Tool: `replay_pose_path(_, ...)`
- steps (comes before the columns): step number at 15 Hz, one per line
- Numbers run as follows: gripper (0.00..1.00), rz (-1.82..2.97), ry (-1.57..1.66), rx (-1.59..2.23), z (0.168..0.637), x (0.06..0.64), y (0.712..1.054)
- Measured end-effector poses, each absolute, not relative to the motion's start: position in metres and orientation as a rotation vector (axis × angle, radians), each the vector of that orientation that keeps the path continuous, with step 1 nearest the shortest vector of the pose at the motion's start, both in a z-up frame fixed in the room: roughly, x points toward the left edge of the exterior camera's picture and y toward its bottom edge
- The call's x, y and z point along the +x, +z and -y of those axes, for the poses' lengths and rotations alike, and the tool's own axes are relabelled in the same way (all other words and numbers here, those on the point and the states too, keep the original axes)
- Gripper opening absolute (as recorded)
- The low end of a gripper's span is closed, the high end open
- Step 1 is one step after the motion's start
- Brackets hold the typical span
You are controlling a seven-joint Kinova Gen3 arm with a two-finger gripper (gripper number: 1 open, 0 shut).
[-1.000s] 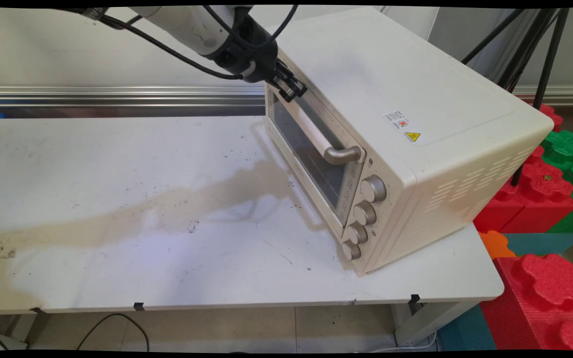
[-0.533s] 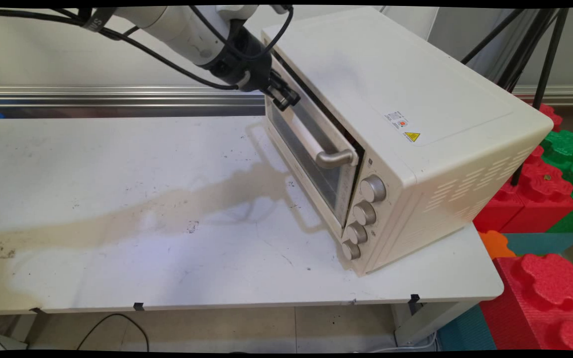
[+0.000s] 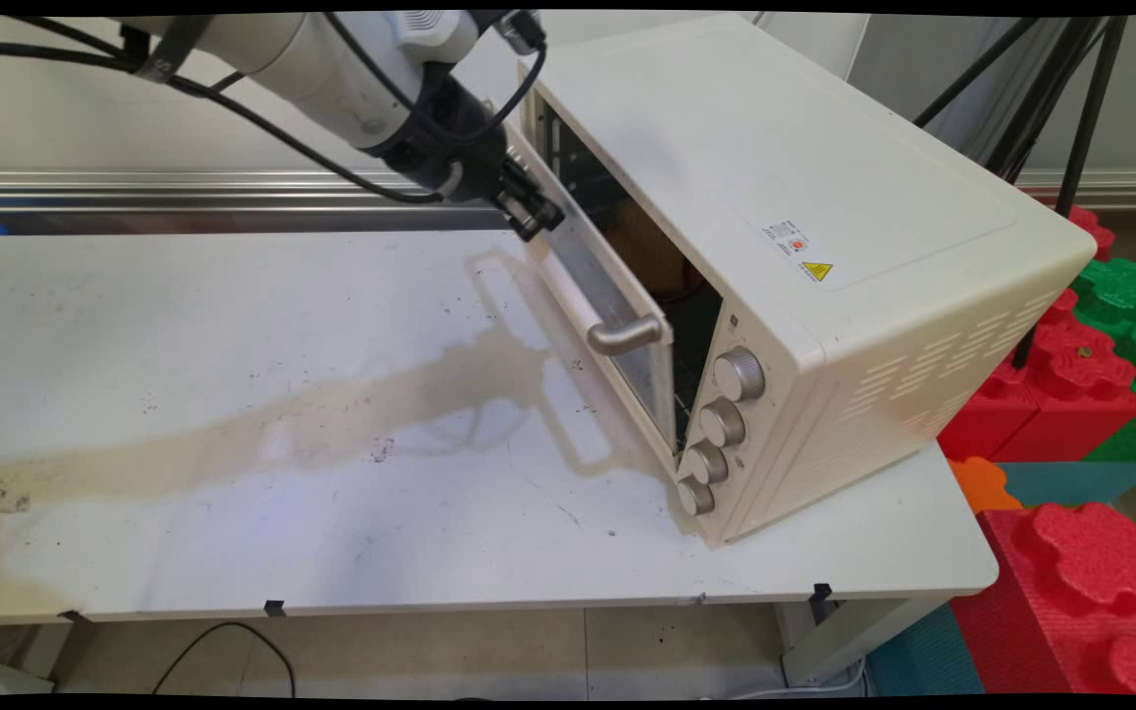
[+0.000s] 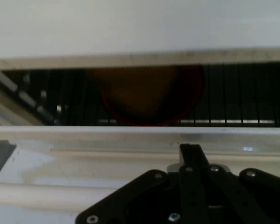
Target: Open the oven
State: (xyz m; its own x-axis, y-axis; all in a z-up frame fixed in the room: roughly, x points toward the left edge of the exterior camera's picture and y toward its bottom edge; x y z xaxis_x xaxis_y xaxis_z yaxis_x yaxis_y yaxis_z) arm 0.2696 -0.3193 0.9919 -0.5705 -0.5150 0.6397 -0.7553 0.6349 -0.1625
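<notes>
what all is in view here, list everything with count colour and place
oven: 1, cream, on the table's right half
door: 1, glass in a cream frame, partly open, tilted out from the oven's front
handle: 1, cream bar with metal ends, on the door
knobs: 4, silver, in a column on the oven's front right
dish: 1, reddish brown, on the rack inside the oven
table: 1, white, stained, across the middle
foam blocks: several, red, green, orange and teal, right of the table
tripod legs: black, behind the oven at upper right
cables: black, hanging from the arm
arm: 1, white, from upper left
gripper: 1, black, at the door's top edge
</notes>
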Motion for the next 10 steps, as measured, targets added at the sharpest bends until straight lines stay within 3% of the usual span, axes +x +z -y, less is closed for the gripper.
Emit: replay_pose_path(10, 0.0, 2.383, 0.553, 1.039, 0.298, 0.3, 0.974)
